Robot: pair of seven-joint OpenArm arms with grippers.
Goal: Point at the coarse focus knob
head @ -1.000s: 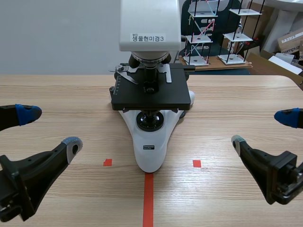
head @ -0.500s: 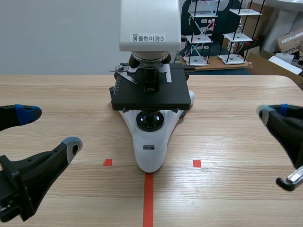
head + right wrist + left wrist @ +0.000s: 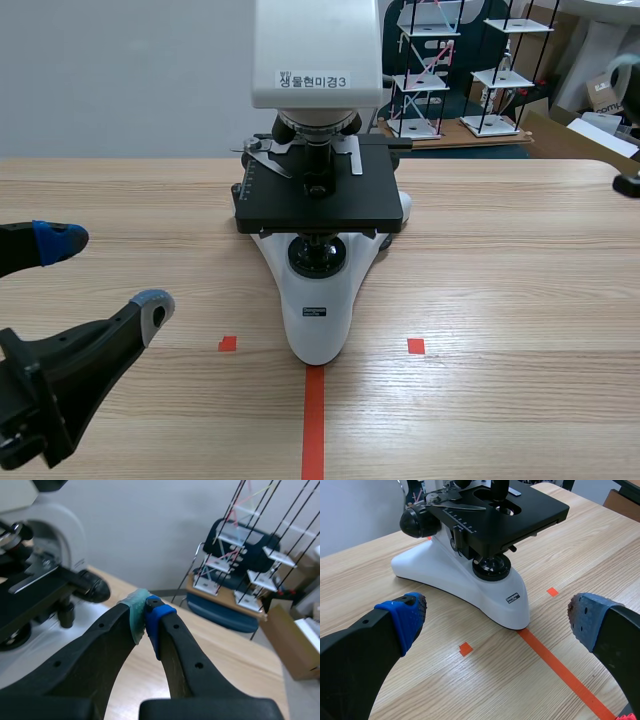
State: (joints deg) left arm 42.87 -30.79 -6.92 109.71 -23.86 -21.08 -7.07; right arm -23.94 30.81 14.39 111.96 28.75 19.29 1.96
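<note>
Right gripper [image 3: 146, 614] is pinching shut on nothing beside the microscope [image 3: 47, 535]; the knob [image 3: 94, 591] is sticking out of the microscope's side, just ahead. Tips together, it should be aiming squarely there, stopping short. Left gripper [image 3: 105, 272] is idling wide open, empty.

The table [image 3: 500, 270] is showing matt, light wood grain. At the frame's centre the microscope base [image 3: 318, 325] is gleaming like smooth white plastic, its stage [image 3: 330, 208] is looking matt black, and the coarse focus knob [image 3: 416, 523] is shining glossy black.
</note>
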